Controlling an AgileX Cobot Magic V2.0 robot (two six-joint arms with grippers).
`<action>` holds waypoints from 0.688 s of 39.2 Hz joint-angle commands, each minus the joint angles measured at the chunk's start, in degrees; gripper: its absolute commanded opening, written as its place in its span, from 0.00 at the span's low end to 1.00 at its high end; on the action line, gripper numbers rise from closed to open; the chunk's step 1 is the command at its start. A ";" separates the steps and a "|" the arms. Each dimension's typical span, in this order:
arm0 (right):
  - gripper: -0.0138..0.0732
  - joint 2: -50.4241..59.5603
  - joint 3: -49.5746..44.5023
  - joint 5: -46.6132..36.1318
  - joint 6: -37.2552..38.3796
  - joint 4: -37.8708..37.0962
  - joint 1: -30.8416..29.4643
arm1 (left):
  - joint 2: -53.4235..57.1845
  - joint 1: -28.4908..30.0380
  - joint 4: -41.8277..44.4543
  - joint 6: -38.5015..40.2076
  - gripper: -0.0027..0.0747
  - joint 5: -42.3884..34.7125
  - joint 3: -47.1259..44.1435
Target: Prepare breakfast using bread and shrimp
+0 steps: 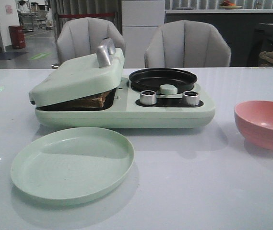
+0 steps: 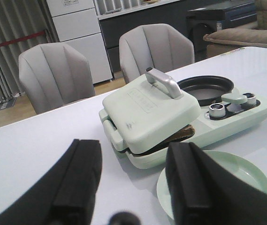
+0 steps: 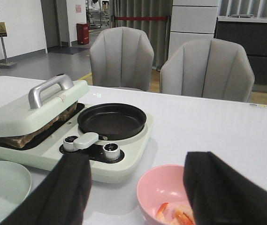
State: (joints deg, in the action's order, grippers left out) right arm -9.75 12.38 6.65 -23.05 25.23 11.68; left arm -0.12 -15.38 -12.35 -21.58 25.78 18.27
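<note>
Right wrist view shows the shrimp [image 3: 175, 214] in the pink bowl [image 3: 157, 185], small, soft, slippery; pinch one gently at its middle. Bread [image 1: 94, 100] sits under the press lid [image 1: 76, 76]. Both jaws released.

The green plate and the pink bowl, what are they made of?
The green plate looks like matte plastic or melamine: smooth, even colour, soft dull sheen. The pink bowl looks like the same kind of stuff, thick-rimmed and dull. Glazed ceramic can't be ruled out.
</note>
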 commanded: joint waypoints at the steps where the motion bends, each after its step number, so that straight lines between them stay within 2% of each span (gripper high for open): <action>1: 0.77 -0.42 1.61 -4.50 -0.04 0.41 0.05 | -0.70 -0.06 -1.35 0.90 0.51 -4.87 1.07; 4: 0.77 -0.42 1.61 -4.50 -0.04 0.41 0.05 | -0.70 -0.06 -1.35 0.90 0.45 -4.65 1.07; 11: 0.77 -0.42 1.61 -4.54 -0.04 0.41 0.05 | -0.70 -0.06 -1.35 0.90 0.19 -4.38 1.07; 22: 0.77 -0.42 1.61 -4.58 -0.04 0.41 0.05 | -0.70 -0.06 -1.35 0.90 0.18 -4.26 1.07; 27: 0.77 -0.42 1.61 -7.13 -0.04 0.61 0.05 | -0.70 -0.06 -1.35 0.90 0.18 -3.38 1.07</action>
State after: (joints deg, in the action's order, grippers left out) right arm -9.75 12.38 5.86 -23.05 25.23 11.68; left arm -0.12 -15.38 -12.70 -21.27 25.90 17.77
